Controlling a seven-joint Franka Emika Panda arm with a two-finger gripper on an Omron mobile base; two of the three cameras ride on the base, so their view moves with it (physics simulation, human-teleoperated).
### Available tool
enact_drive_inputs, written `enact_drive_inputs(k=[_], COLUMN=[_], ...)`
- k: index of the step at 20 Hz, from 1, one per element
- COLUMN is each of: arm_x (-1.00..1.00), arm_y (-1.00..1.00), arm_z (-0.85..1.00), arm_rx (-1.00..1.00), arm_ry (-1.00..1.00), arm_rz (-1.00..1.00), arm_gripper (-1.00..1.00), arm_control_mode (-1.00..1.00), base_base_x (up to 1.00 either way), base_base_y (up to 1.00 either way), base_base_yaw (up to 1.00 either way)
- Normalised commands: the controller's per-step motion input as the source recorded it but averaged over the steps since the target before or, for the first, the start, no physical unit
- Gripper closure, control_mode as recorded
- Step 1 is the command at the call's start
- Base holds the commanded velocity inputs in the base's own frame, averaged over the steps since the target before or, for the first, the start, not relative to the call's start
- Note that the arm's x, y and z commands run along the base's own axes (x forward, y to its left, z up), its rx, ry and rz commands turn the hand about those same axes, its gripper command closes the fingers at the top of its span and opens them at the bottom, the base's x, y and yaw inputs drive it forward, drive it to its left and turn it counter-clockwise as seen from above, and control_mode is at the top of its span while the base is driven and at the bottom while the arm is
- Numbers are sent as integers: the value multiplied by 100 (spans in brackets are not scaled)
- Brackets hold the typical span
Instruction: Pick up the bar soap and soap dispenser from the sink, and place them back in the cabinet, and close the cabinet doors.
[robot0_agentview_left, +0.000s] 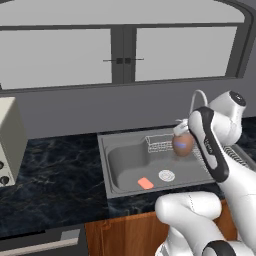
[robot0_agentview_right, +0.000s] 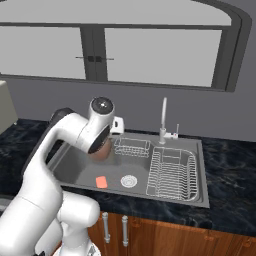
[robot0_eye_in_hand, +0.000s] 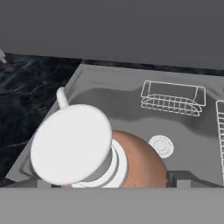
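The soap dispenser (robot0_agentview_left: 183, 143) was held in the gripper above the sink (robot0_agentview_left: 120, 172), and a small wire basket (robot0_agentview_left: 159, 144) hung at the rear wall. In the hand view the dispenser's white pump top (robot0_eye_in_hand: 72, 143) sat directly below the camera, with the brown body (robot0_eye_in_hand: 140, 162) bulging out beneath it. The gripper (robot0_eye_in_hand: 113, 181) was positioned over the bottle, and one dark fingertip (robot0_eye_in_hand: 180, 178) showed at each side of the brown body, so the fingers stood wide apart and held the dispenser between them. In the right base view the arm's wrist covered most of the bottle, leaving a brown patch (robot0_agentview_right: 102, 151) below the joint. The bar soap (robot0_agentview_left: 145, 183) lay flat on the sink floor near the front wall, well apart from the dispenser and beside the round drain (robot0_agentview_left: 166, 175). A wire dish rack (robot0_agentview_right: 172, 172) occupied the right-hand part of the sink, and the curved faucet (robot0_agentview_right: 163, 120) rose behind it. The dark marbled counter (robot0_agentview_left: 55, 175) surrounded the sink, with grey window panes (robot0_agentview_right: 160, 50) above on the wall.
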Motion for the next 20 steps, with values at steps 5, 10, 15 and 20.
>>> enact_drive_inputs(k=[5, 10, 15, 20], arm_x=[-22, -18, -17, -23], arm_y=[0, 0, -1, -2], arm_z=[23, 29, 23, 19], arm_rx=[-2, 0, 0, 0], arm_ry=[0, 5, 1, 2], arm_rz=[-13, -12, -7, -4], arm_gripper=[100, 100, 100, 100], arm_control_mode=[-100, -100, -100, -100], base_base_x=[0, 0, 0, 0], base_base_y=[0, 0, 0, 0], base_base_yaw=[0, 0, 0, 0])
